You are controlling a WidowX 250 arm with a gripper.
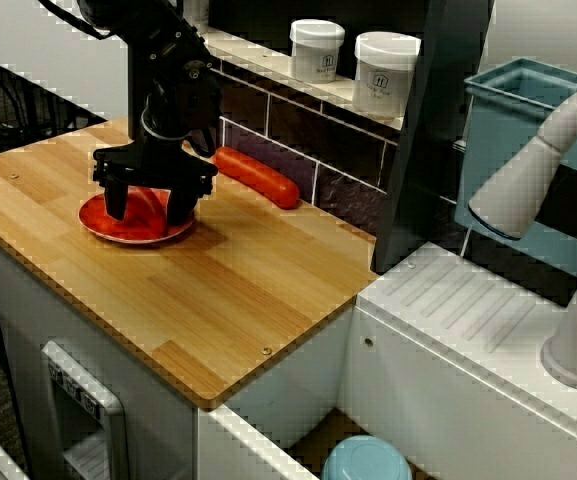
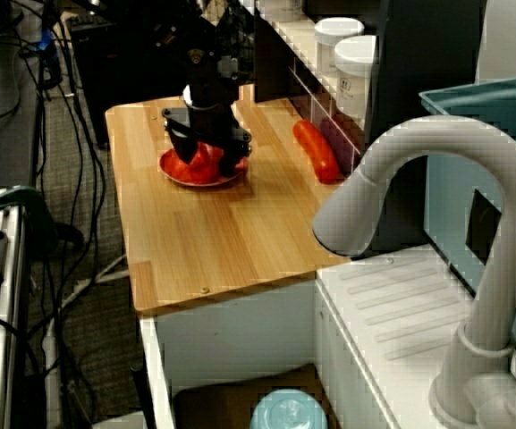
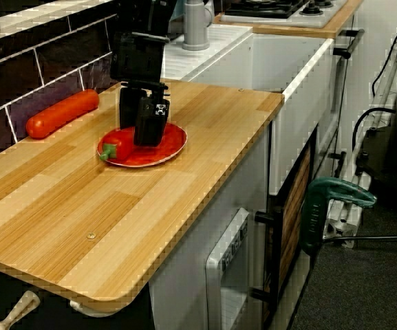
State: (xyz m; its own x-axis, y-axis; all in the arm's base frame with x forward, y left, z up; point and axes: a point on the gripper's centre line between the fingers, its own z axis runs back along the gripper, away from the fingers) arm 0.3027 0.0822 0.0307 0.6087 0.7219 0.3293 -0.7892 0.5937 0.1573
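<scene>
Gripper [image 3: 137, 135] at red pepper [image 3: 115, 146] on red plate [image 3: 174, 141]; sausage [image 3: 62, 113] nr wall.

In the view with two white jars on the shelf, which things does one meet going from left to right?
Red plate → long red sausage → left white jar → right white jar → teal bin.

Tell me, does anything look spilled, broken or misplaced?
Nothing spilled or broken. Only the red sausage lies bare on the counter by the wall, while the pepper sits on a plate under the gripper.

Black arm [image 1: 173, 85]; black hand [image 1: 148, 212]; white-marked finger [image 3: 159, 110].
</scene>
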